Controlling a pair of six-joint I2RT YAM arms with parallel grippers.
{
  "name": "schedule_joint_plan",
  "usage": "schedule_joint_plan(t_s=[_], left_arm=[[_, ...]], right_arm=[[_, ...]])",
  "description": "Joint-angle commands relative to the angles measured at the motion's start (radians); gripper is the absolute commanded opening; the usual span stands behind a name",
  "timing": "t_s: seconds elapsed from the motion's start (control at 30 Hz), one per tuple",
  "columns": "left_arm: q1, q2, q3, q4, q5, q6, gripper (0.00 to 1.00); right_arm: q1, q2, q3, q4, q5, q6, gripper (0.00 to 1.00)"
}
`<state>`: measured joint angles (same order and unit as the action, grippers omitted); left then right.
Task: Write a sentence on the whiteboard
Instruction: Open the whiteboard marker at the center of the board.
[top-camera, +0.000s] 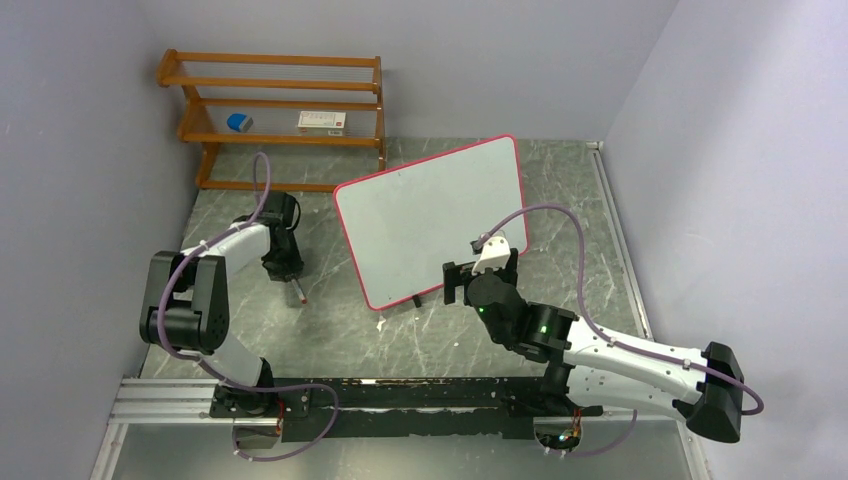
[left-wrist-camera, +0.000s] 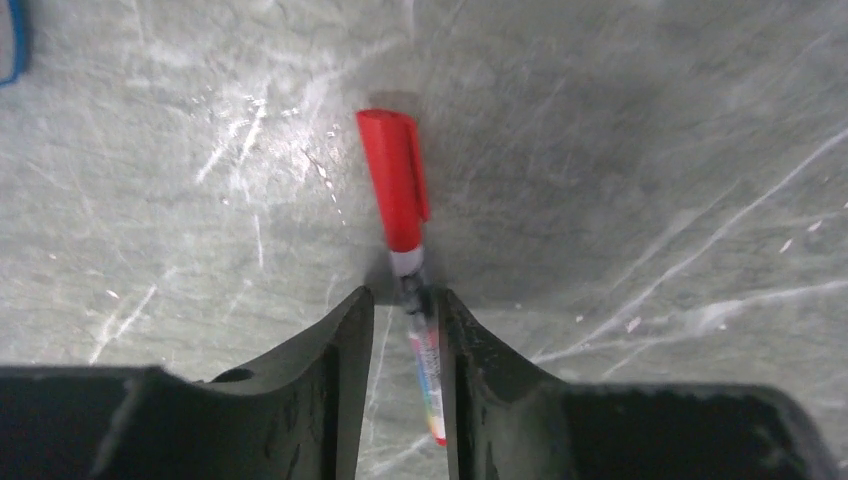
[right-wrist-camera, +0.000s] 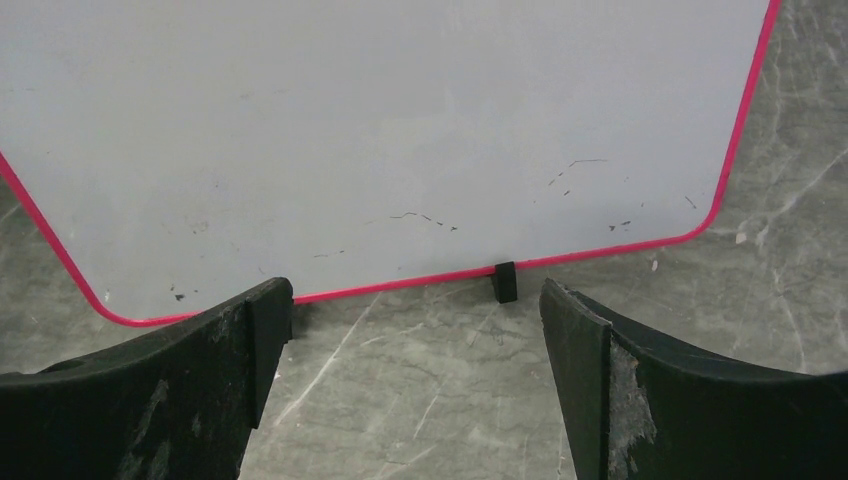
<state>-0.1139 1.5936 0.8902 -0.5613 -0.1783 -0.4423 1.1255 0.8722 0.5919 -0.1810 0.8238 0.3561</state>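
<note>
**Marker Pickup Comes First as the Board Waits Blank**

The left end effector (left-wrist-camera: 405, 296) sits low on the tabletop (top-camera: 420, 340), its fingers narrowly spread astride a red marker (left-wrist-camera: 395, 180). One finger touches the barrel and a sliver of gap shows at the other, so nothing is pinched yet. A sound pickup likely means centring on the barrel before closing, then squeezing firmly so the marker cannot swivel. Its long axis runs along the fingers, with the capped end pointing out past their tips. The cap is on and would have to come off. The whiteboard (top-camera: 430, 215) stands mid-tabletop, its face toward the arms, long axis running from near-left to far-right. No writing shows on it, only faint flecks. The right end effector (right-wrist-camera: 417, 295) is spread wide just before its lower edge.
</note>
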Motion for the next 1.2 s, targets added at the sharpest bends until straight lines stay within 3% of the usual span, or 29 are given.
schedule_joint_plan(t_s=[0.0, 0.17, 0.4, 0.83, 1.17], left_arm=[[0.008, 0.031, -0.020, 0.000, 0.036, -0.002, 0.30], [0.010, 0.047, -0.036, 0.015, 0.058, -0.022, 0.23], [0.023, 0.016, -0.031, 0.008, 0.076, -0.028, 0.05], [0.062, -0.315, 0.068, -0.068, 0.139, -0.100, 0.05], [0.062, -0.548, 0.244, -0.063, 0.241, -0.267, 0.05]], right_arm=[[-0.006, 0.006, 0.007, 0.036, 0.039, -0.022, 0.98], [-0.005, -0.003, 0.006, 0.033, 0.044, -0.025, 0.99], [-0.005, -0.041, -0.009, 0.049, 0.031, -0.041, 0.99], [-0.007, -0.064, 0.012, 0.107, -0.055, -0.109, 1.00], [-0.007, -0.013, 0.055, 0.372, -0.275, -0.211, 1.00]])
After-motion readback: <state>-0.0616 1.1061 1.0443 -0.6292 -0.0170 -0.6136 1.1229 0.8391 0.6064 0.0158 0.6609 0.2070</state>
